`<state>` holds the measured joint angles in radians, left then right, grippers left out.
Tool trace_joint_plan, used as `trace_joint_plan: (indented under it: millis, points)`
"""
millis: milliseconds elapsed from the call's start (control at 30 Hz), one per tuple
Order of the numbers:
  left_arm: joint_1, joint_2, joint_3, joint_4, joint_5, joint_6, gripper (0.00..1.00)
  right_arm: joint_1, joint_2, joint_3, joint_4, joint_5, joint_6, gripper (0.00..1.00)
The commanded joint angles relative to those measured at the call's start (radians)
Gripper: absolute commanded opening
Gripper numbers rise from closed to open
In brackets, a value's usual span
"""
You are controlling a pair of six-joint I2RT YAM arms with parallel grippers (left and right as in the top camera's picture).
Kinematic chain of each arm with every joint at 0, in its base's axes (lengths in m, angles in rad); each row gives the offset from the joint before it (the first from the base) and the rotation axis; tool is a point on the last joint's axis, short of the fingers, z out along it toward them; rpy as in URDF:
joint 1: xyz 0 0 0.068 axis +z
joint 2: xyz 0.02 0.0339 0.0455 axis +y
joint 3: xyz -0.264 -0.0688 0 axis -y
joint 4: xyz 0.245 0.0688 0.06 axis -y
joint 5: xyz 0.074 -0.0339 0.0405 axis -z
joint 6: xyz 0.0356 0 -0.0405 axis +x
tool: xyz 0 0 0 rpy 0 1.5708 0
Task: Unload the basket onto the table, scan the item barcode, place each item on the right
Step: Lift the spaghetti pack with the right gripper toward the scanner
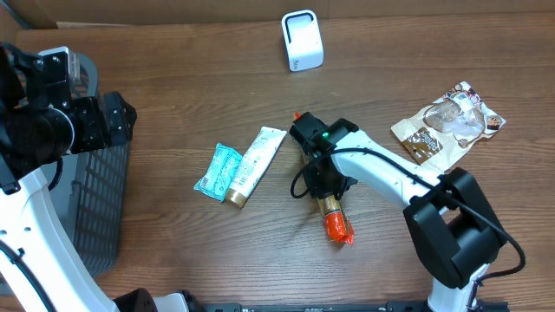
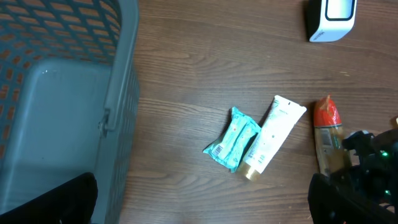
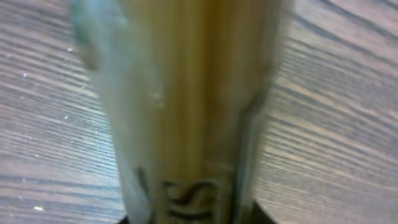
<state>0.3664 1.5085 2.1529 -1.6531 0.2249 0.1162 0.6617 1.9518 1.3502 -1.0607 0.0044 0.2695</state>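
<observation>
Brown wood-grain tabletop [image 1: 173, 95] carries all items.

Left edge: grey plastic basket with lattice walls [image 2: 121, 106], upright, smooth grey floor inside.

Centre-left: small teal crinkled foil packet [image 1: 218, 171] lying flat, printed label at its near end. Just beside it on the right, apparently touching along the lower part: white squeeze tube with gold cap [image 1: 256, 162], lying flat on a diagonal, cap toward the near edge and crimped end toward the far side.

Right side, well apart from the tube: clear-and-brown crumpled snack bag [image 1: 449, 124], lying flat, pale contents visible through the film.
</observation>
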Motion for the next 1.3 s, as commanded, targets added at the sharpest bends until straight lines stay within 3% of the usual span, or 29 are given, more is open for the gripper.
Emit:
trace_joint_plan:
  millis: [0, 33, 167, 333, 600, 800, 967, 1267]
  points:
    - [0.000, 0.008, 0.002, 0.004, 0.004, 0.026, 1.00, 0.000, -0.003, -0.005, 0.008, 0.002, 0.016, 0.08]
    - [0.000, 0.008, 0.002, 0.004, 0.005, 0.026, 1.00, 0.000, -0.003, -0.005, 0.008, 0.001, 0.016, 0.04]
    - [0.000, 0.008, 0.002, 0.004, 0.005, 0.026, 1.00, -0.001, -0.003, 0.000, 0.007, -0.008, 0.015, 0.04]
    - [0.000, 0.008, 0.002, 0.004, 0.004, 0.026, 1.00, -0.040, -0.058, 0.034, 0.009, -0.204, -0.081, 0.04]
    - [0.000, 0.008, 0.002, 0.004, 0.004, 0.026, 0.99, -0.249, -0.244, 0.051, -0.019, -0.789, -0.388, 0.04]
    - [0.000, 0.008, 0.002, 0.004, 0.004, 0.026, 1.00, -0.371, -0.286, 0.051, -0.152, -1.170, -0.666, 0.04]
    - [0.000, 0.008, 0.002, 0.004, 0.004, 0.026, 1.00, -0.382, -0.286, 0.052, -0.242, -1.232, -0.774, 0.04]
    - [0.000, 0.008, 0.002, 0.004, 0.004, 0.026, 0.99, -0.381, -0.286, 0.177, -0.328, -1.235, -0.776, 0.04]
